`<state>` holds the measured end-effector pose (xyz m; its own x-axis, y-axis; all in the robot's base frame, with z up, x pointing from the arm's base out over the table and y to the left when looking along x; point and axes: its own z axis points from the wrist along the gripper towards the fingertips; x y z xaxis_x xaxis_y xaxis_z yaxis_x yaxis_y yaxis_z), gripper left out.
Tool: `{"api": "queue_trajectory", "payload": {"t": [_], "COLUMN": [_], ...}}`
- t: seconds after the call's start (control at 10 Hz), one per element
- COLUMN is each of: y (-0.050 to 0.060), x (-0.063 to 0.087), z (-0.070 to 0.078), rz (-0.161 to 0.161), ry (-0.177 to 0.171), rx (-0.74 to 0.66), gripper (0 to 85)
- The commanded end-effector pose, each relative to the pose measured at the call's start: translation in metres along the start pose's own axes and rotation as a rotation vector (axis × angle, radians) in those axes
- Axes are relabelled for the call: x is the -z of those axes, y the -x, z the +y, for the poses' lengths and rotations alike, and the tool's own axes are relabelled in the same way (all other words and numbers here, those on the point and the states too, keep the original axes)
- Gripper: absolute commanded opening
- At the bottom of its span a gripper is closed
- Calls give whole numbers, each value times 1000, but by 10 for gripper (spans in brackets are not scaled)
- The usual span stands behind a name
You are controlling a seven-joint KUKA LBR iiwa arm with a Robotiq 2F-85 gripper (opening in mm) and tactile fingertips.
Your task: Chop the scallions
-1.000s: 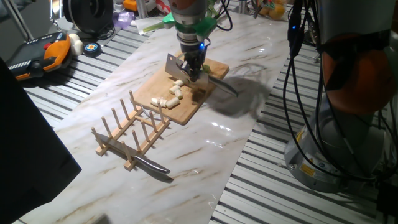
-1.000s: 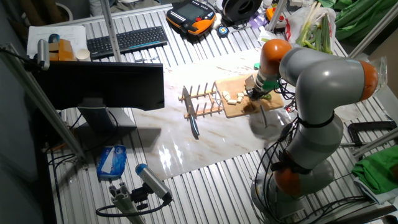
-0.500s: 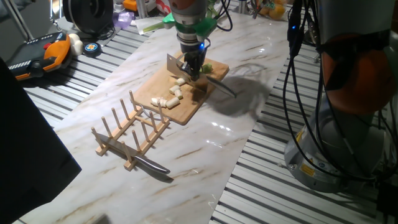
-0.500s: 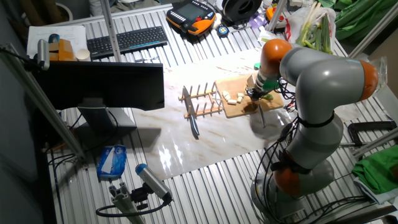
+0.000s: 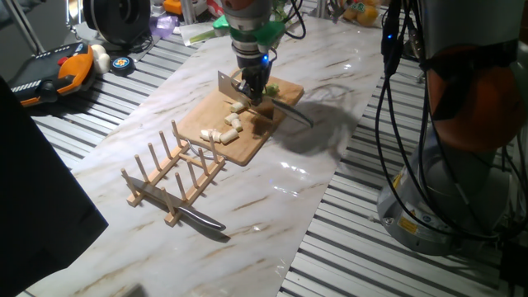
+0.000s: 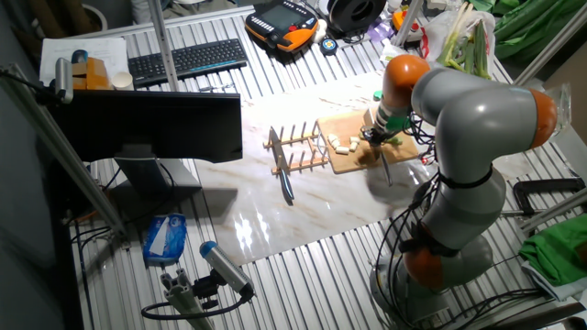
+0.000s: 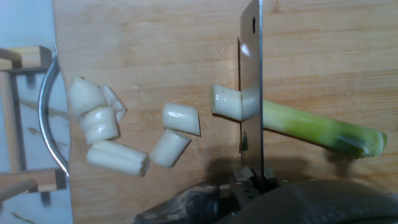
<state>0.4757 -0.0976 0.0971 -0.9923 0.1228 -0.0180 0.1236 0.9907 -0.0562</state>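
Directly below claw (image 5: 250, 89): scallions (image 7: 292, 119).

Rack: wooden peg rack (image 5: 173, 176) on the marble table (image 5: 272, 206)
Spare knife: (image 5: 200, 219) lying across the rack
Behind: keyboard (image 6: 188, 59), monitor (image 6: 151, 124)

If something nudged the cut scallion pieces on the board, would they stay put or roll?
The cut scallion pieces are short rounded cylinders lying on their sides, so they would probably roll. They look light, so a slight push likely scatters them. The cutting board is flat with no visible rim to stop them.
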Motion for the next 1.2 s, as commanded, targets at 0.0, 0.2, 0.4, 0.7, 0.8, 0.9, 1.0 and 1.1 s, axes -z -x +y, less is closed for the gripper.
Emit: {"api": "queue_trajectory", "payload": {"t": [0.0,0.2,0.4,0.7,0.8,0.9,1.0,1.1], "y": [2,2,2,2,2,2,2,3], "x": [3,3,4,5,7,10,15,23], "z": [2,3,4,6,5,4,2,3], "rz": [3,10,6,9,2,-1,-1,0], "ry": [-1,12,5,14,6,6,6,3], "rx": [0,2,6,5,8,8,8,8], "gripper": [7,7,7,7,7,7,7,7]}}
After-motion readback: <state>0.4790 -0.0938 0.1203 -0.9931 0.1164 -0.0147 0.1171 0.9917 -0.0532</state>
